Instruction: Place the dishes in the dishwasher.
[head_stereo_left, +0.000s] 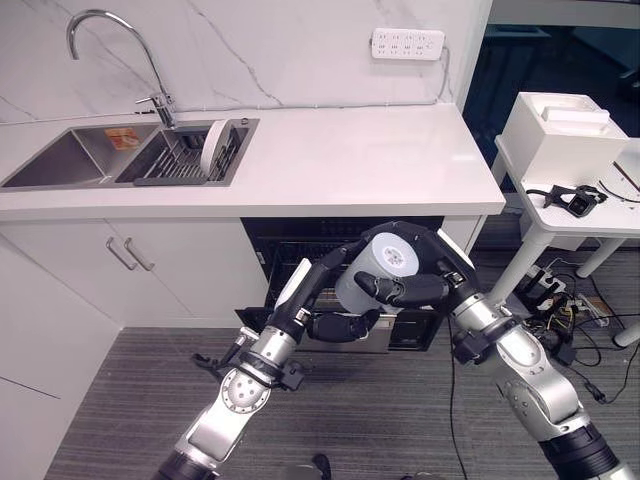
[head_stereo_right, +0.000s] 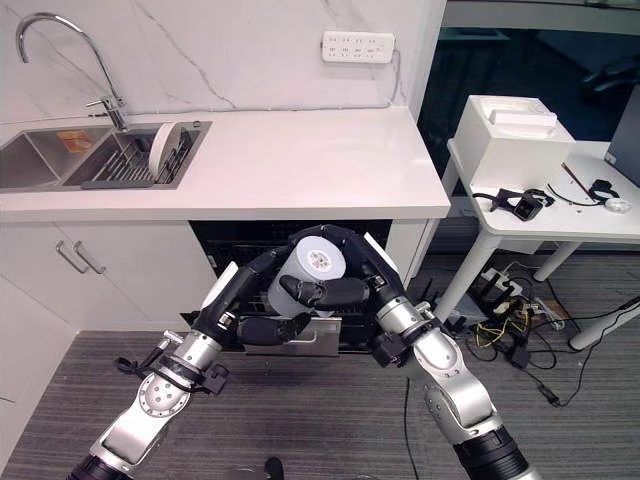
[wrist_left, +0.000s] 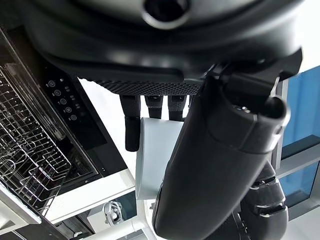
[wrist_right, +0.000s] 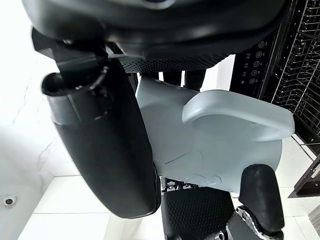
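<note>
My right hand (head_stereo_left: 405, 290) is shut on a pale grey mug (head_stereo_left: 378, 265), which lies on its side with its base facing up toward me, in front of the open dishwasher (head_stereo_left: 290, 245) under the counter. The right wrist view has the thumb (wrist_right: 100, 145) and fingers wrapped round the mug (wrist_right: 210, 150), its handle (wrist_right: 240, 112) outward. My left hand (head_stereo_left: 342, 325) sits just below the mug with fingers relaxed, close to the mug (wrist_left: 152, 155). A wire rack (wrist_left: 30, 160) fills the dishwasher. One white plate (head_stereo_left: 213, 147) stands upright in the sink's drying rack (head_stereo_left: 180, 165).
The white counter (head_stereo_left: 340, 160) overhangs the dishwasher. A tall faucet (head_stereo_left: 150, 70) stands behind the steel sink (head_stereo_left: 60, 160). Cabinet doors (head_stereo_left: 130, 260) are at the left. At the right is a white side table (head_stereo_left: 590, 215) with a white box (head_stereo_left: 560, 135), and cables on the floor beneath.
</note>
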